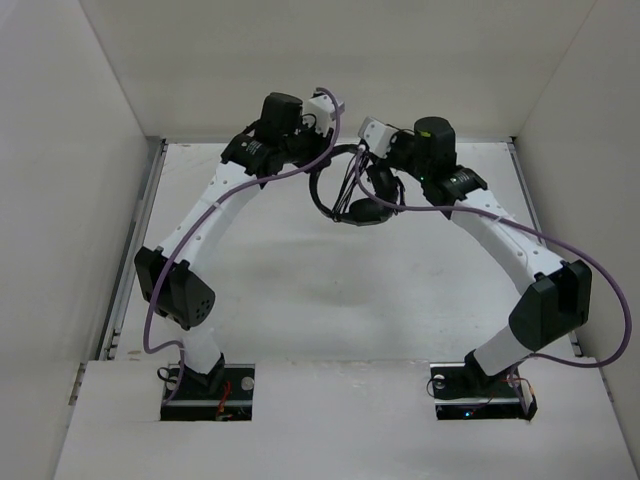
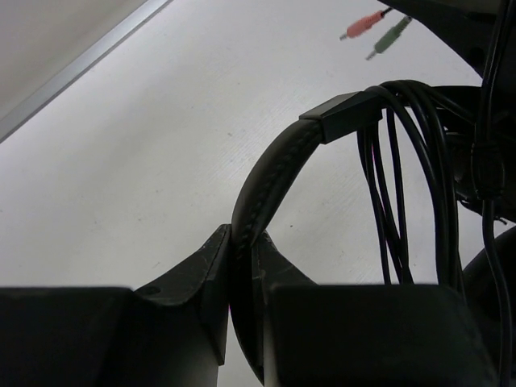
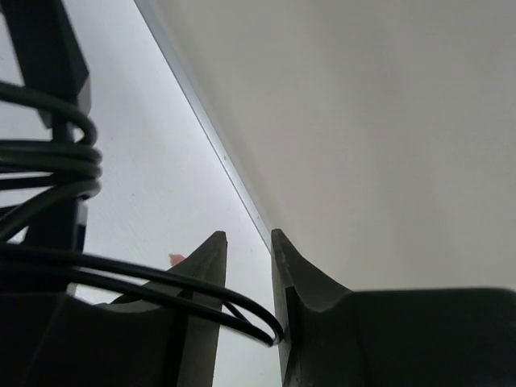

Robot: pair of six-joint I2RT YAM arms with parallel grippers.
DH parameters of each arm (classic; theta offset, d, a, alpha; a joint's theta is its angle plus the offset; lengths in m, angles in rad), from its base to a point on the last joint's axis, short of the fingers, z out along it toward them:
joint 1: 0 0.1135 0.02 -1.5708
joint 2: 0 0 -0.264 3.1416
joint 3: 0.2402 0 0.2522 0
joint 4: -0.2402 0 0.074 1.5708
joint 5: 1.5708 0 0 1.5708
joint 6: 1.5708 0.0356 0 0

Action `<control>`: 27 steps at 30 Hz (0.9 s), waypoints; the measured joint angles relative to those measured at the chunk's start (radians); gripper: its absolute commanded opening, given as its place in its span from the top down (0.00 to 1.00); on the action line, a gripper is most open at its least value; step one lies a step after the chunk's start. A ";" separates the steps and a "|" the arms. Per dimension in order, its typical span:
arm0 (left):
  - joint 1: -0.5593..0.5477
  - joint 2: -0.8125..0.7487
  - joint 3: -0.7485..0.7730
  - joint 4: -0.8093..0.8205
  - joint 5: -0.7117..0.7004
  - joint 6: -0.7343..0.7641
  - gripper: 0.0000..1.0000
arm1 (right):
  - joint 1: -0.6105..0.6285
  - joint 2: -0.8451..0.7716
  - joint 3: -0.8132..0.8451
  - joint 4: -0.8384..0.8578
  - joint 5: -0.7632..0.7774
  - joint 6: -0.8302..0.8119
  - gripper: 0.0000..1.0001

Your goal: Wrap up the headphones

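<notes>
The black headphones hang above the far middle of the table between both arms. My left gripper is shut on the stitched headband. The thin black cable is wound in several turns round the headband near its slider. The pink and green plugs dangle beyond it. My right gripper is open. A loop of the cable lies loose between its fingers and touches the right finger. Wound coils show at the left of the right wrist view.
White walls enclose the table on three sides. A metal strip runs along the table's edge by the wall. Purple arm cables arc over both arms. The arm bases sit at the near edge.
</notes>
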 measured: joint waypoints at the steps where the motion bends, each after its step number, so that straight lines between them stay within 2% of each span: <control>1: 0.000 0.000 0.000 -0.007 0.011 -0.001 0.99 | -0.003 0.000 0.000 -0.001 -0.006 0.008 0.63; 8: 0.011 0.000 0.000 -0.030 0.064 -0.016 0.99 | -0.031 0.000 0.000 -0.011 -0.067 0.062 0.57; 18: 0.062 0.000 0.000 -0.031 0.114 -0.044 1.00 | -0.124 0.000 0.003 -0.133 -0.262 0.168 0.58; 27: 0.105 0.000 0.001 -0.031 0.171 -0.086 1.00 | -0.183 -0.001 -0.017 -0.158 -0.400 0.225 0.57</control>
